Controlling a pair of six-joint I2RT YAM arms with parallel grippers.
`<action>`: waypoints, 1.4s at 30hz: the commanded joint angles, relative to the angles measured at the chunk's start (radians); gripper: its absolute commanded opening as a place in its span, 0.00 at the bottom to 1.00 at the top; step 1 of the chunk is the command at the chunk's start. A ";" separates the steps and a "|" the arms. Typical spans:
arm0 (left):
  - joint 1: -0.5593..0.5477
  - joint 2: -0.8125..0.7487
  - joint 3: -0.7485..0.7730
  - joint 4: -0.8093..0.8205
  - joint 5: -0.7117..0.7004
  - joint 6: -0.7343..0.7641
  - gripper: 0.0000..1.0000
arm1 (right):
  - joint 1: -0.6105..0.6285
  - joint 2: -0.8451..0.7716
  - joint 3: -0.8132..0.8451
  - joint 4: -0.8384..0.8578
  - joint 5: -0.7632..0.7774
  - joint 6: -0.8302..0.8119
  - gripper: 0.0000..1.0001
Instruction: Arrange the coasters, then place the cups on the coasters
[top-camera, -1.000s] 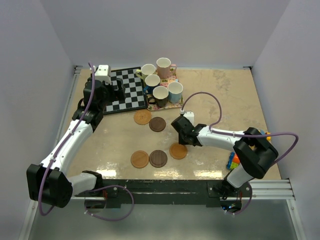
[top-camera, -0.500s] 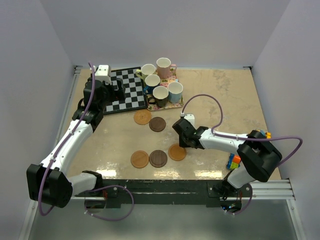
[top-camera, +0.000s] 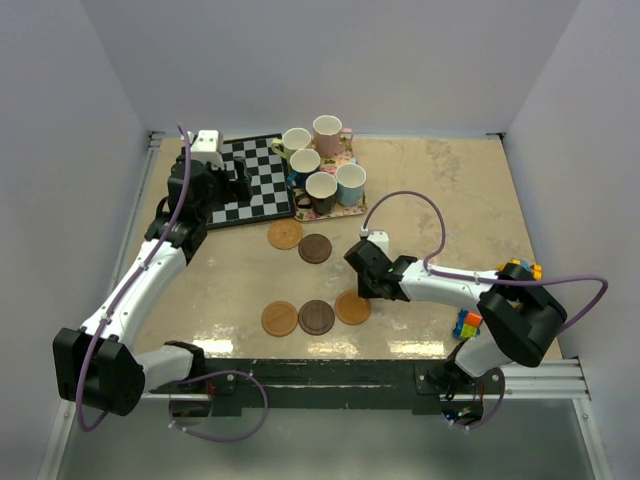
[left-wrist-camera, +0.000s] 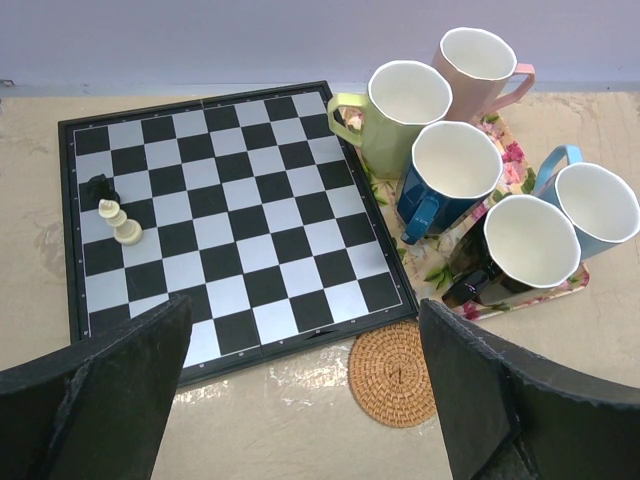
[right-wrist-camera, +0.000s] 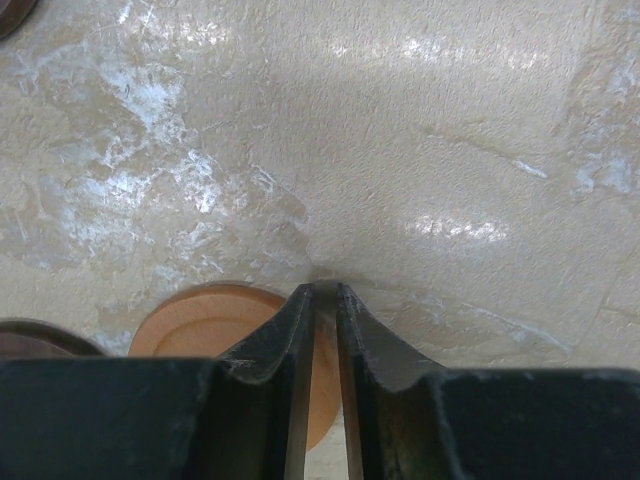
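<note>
Five cups stand on a floral tray (top-camera: 345, 208): yellow-green (left-wrist-camera: 405, 110), pink (left-wrist-camera: 478, 60), dark blue (left-wrist-camera: 455, 170), black (left-wrist-camera: 525, 250), light blue (left-wrist-camera: 598, 205). A woven orange coaster (top-camera: 285, 234) and a dark brown coaster (top-camera: 315, 248) lie just in front of the tray. Nearer me, an orange coaster (top-camera: 279, 318), a dark brown one (top-camera: 316, 317) and another orange one (top-camera: 352, 307) form a row. My right gripper (top-camera: 365, 287) is shut to a narrow slit, its tips (right-wrist-camera: 325, 292) down at the far rim of that last coaster (right-wrist-camera: 205, 315). My left gripper (left-wrist-camera: 305, 330) hangs wide open above the chessboard's near edge.
A black-and-white chessboard (left-wrist-camera: 230, 210) lies left of the tray, with a white piece (left-wrist-camera: 125, 228) and a black piece (left-wrist-camera: 98, 187) on it. Coloured blocks (top-camera: 465, 323) sit near my right arm's base, and more (top-camera: 522, 267) lie behind its elbow. Walls close in the table on three sides.
My right gripper has shifted slightly toward me, and the orange coaster under its tips has slid closer to the dark brown one in the near row. The left arm is still.
</note>
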 joint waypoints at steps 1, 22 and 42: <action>-0.007 -0.020 0.000 0.050 0.005 -0.017 1.00 | 0.006 -0.030 0.021 -0.049 0.006 0.031 0.22; -0.010 -0.017 0.001 0.050 -0.004 -0.012 1.00 | 0.006 0.079 0.132 0.023 0.006 -0.024 0.17; -0.012 -0.020 0.001 0.052 0.002 -0.015 1.00 | 0.084 0.056 0.032 0.012 -0.023 0.062 0.09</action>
